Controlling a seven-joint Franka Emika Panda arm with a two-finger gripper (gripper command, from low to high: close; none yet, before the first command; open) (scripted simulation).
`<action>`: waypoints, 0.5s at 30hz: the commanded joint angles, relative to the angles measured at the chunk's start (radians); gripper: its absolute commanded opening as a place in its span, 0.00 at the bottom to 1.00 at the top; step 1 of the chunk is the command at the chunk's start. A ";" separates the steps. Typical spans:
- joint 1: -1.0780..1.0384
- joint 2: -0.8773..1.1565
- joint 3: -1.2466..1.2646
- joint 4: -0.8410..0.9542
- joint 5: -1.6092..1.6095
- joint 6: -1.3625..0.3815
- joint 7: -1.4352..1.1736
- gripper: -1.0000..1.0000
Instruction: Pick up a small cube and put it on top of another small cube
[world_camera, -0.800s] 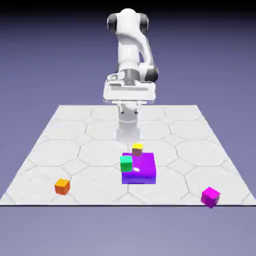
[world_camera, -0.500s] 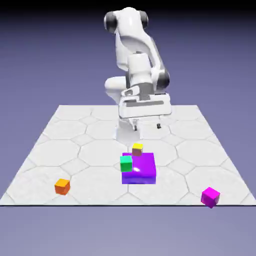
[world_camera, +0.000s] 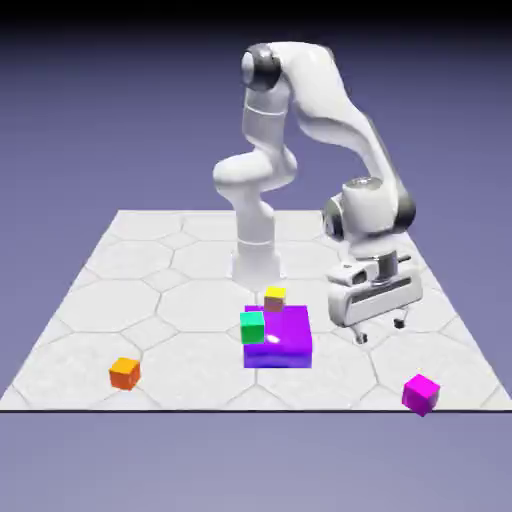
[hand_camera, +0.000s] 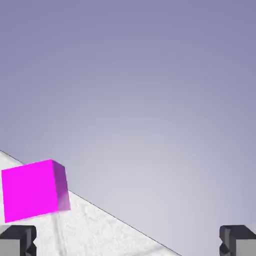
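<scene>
We see the end effector (world_camera: 380, 329) hanging above the bench (world_camera: 150, 270) toward its right edge as the exterior view shows it, its two fingers spread wide apart with nothing between them. The magenta-pink small cube (world_camera: 420, 393) sits near the bench's front right corner, close to the front edge — nearer the camera than the end effector and well apart from it, resting on the surface on its own. In the hand view the same small cube (hand_camera: 34, 190) appears at the lower left, above the left fingertip (hand_camera: 17, 240), with the bench's edge running diagonally behind it and the backdrop beyond; the right fingertip (hand_camera: 237, 240) is far across the bottom edge. Near the middle of the bench's front half lies the large purple block (world_camera: 280, 338). A green cube (world_camera: 252, 326) sits at its left side and a yellow cube (world_camera: 275, 297) at its far edge — whether each rests on the block or just beside it, we cannot tell. An orange cube (world_camera: 124, 373) stands alone near the front left corner.
</scene>
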 joint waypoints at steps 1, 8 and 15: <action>0.027 0.036 -0.009 0.026 0.011 -0.013 -0.011 0.50; 0.168 0.222 -0.058 0.162 0.066 -0.082 -0.065 0.50; 0.115 0.383 0.009 0.229 0.119 0.015 -0.103 0.00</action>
